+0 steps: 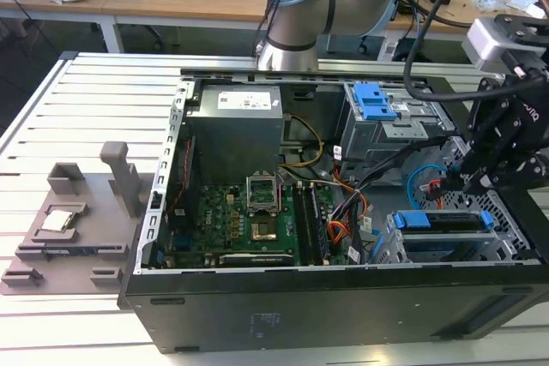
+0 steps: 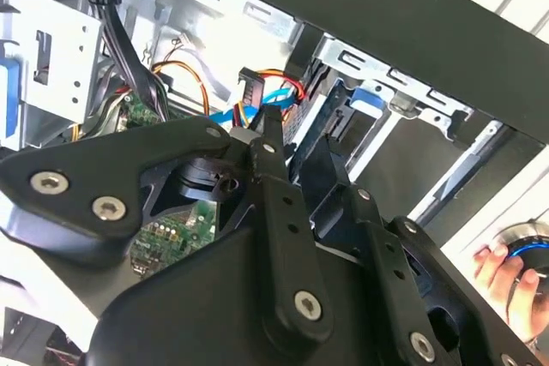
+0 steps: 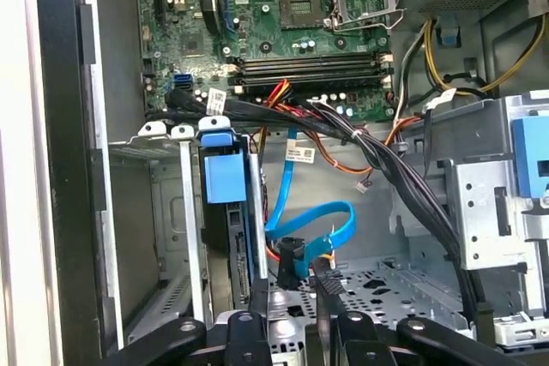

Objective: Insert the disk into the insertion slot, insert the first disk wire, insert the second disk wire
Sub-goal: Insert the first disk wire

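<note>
Sitting slotted, the disk (image 3: 225,182) faces the first wrist view.

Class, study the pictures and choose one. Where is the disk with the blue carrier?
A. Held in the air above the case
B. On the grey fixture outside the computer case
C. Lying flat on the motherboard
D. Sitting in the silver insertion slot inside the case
D: in the first wrist view the disk sits with its blue carrier between the metal walls of the insertion slot, and the exterior view shows it in that cage too.
</note>
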Available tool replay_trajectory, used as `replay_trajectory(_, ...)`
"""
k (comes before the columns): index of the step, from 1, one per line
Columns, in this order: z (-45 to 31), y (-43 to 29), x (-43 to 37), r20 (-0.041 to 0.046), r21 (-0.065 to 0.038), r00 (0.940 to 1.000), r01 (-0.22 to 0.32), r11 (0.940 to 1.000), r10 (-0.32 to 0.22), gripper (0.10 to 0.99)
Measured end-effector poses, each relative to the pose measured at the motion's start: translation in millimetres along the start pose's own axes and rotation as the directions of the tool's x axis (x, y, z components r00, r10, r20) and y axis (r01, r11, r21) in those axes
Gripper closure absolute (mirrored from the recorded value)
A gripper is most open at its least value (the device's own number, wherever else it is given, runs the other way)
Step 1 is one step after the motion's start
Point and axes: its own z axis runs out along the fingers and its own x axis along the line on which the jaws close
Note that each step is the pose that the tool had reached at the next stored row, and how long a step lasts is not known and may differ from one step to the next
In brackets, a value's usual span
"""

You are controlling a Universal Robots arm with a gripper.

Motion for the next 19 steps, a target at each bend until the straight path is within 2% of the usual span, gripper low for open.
replay_trajectory(3,1.8,2.7,0.4,0.0004,0.0,1.0,-0.002,1.0,0.002,0.725)
replay_trajectory(7,2.5,2.5,3.2,0.0,0.0,1.0,-0.002,1.0,0.002,0.725)
replay_trajectory(11,3.1,1.4,14.9,-0.0004,0.0,1.0,-0.002,1.0,0.002,0.725)
replay_trajectory(13,3.2,1.1,17.6,-0.0005,0.0,1.0,-0.002,1.0,0.002,0.725)
replay_trajectory(17,12.8,0.6,18.3,-0.0006,0.0,1.0,-0.002,1.0,0.002,0.725)
replay_trajectory(19,13.7,0.6,18.4,-0.0009,0.0,1.0,-0.002,1.0,0.002,0.725)
